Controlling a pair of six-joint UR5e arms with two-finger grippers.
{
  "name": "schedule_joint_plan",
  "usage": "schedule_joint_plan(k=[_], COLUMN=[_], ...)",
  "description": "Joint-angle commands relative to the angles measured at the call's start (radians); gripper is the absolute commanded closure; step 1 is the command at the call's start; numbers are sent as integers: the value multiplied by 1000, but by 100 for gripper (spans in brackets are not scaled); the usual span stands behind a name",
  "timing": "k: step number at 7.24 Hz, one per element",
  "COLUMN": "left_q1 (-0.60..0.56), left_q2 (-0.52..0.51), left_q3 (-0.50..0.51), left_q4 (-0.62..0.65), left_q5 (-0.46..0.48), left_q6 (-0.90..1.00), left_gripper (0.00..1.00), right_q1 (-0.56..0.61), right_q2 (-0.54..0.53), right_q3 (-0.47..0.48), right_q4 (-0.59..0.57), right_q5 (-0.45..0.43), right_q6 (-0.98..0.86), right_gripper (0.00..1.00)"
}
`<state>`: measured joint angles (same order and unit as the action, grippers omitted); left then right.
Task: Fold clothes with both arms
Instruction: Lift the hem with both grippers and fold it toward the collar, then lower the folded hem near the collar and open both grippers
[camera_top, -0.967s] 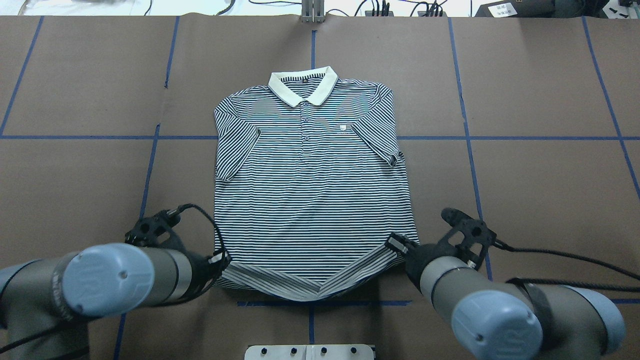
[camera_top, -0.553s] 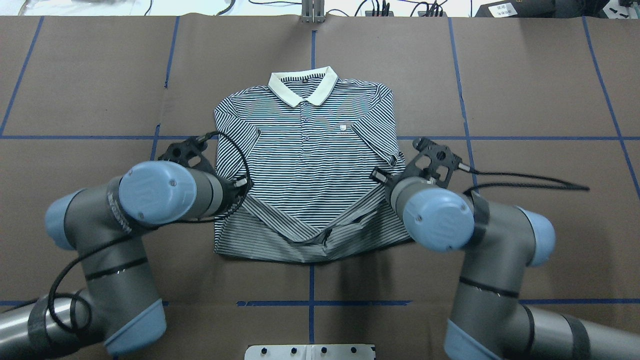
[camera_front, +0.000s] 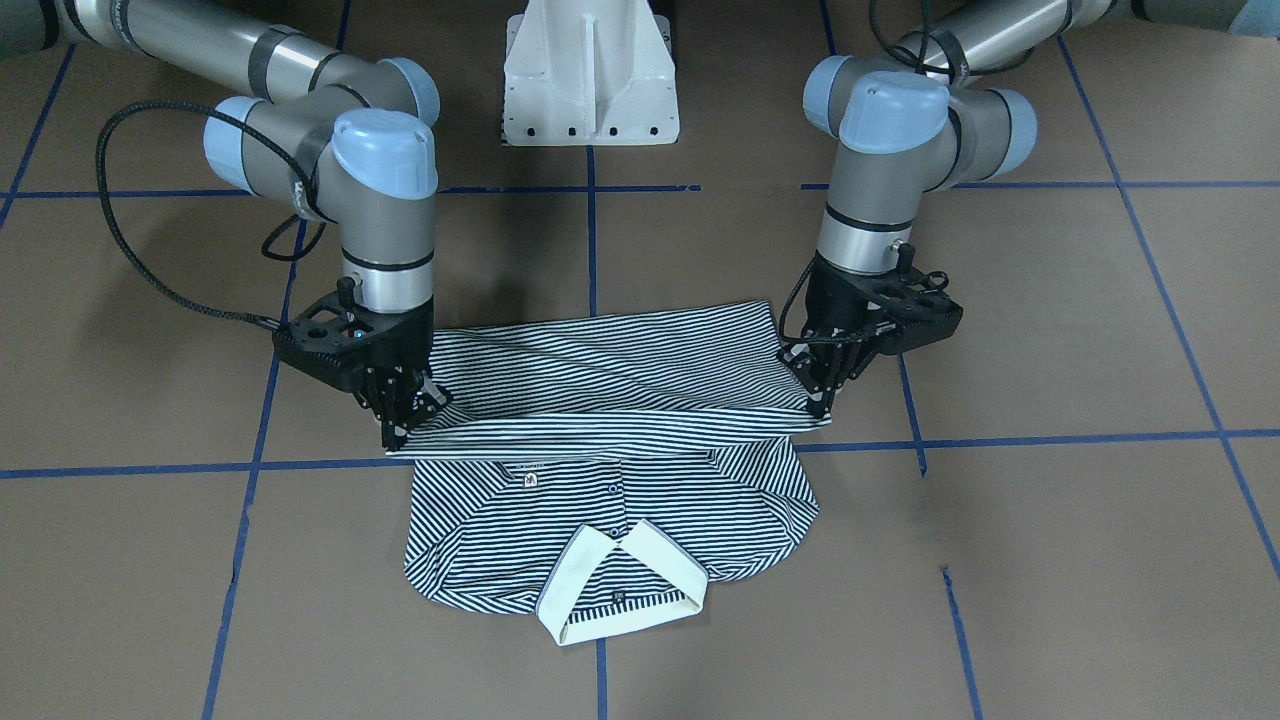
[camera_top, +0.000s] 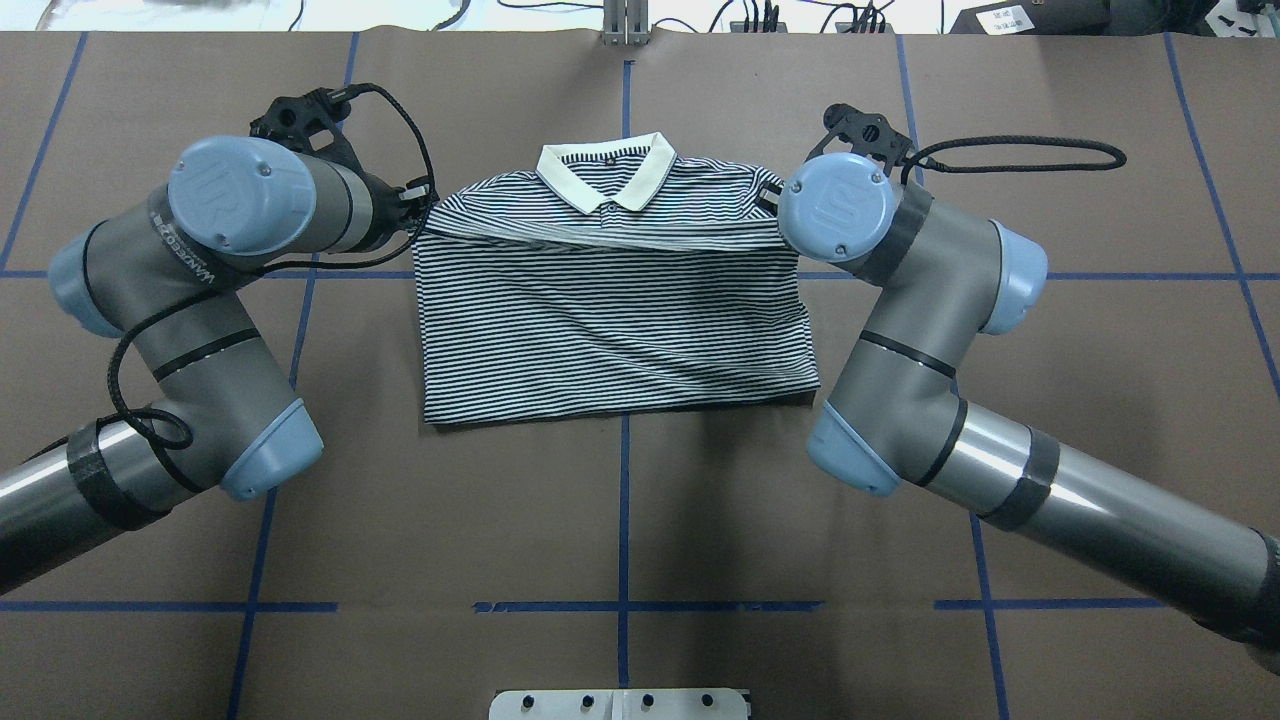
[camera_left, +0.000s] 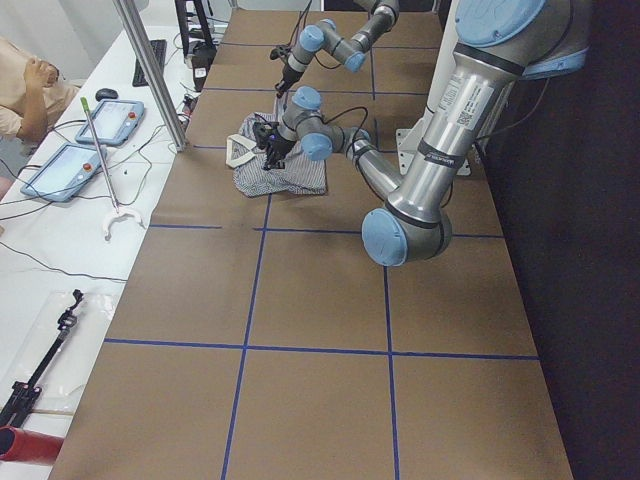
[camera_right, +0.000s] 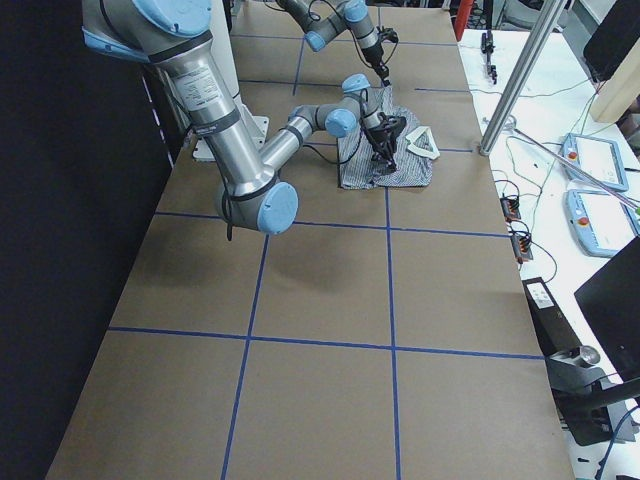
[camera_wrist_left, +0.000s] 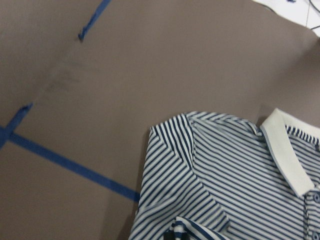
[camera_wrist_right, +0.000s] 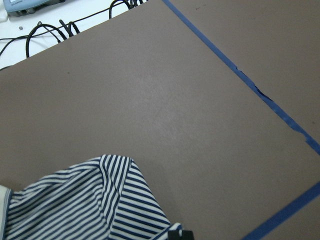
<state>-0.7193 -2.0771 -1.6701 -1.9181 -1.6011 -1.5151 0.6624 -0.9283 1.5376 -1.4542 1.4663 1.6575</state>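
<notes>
In the front-facing view the polo shirt (camera_front: 610, 500) lies at frame centre on the bench (camera_front: 1050, 330). Its hem (camera_front: 610, 428) is stretched above the chest between the left end effector (camera_front: 822, 400), centre right, and the right end effector (camera_front: 400, 432), centre left, each pinched shut on a hem corner. In the overhead view the hem is seen just short of the collar (camera_top: 605, 178). In the wrist views shoulders and parts of the collar are shown. The corners should be lowered level and released together, so skew is avoided.

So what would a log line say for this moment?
fold: bottom over top | left tool: shut on shirt hem | right tool: shut on shirt hem | shirt hem: taut, short of collar
</notes>
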Motion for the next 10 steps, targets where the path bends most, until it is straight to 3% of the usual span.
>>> schedule_joint_plan(k=[1, 4, 5, 6, 7, 10], left_q1=[-14, -14, -14, -11, -11, -8], left_q2=[-88, -106, -106, -106, -106, -92], left_q3=[150, 332, 339, 340, 340, 389], left_q4=[-28, -249, -257, -259, -266, -392], left_q5=[64, 88, 89, 89, 89, 89], left_q6=[21, 24, 24, 23, 23, 19], left_gripper=[100, 100, 100, 91, 91, 85], right_q1=[39, 37, 37, 37, 40, 49], right_q2=[84, 118, 127, 129, 131, 141], right_q3=[-240, -333, -338, -340, -340, -356], right_q4=[195, 239, 241, 241, 282, 298], right_q5=[5, 9, 9, 17, 26, 29], right_q6=[-2, -4, -4, -4, -2, -5], right_gripper=[100, 100, 100, 100, 100, 100])
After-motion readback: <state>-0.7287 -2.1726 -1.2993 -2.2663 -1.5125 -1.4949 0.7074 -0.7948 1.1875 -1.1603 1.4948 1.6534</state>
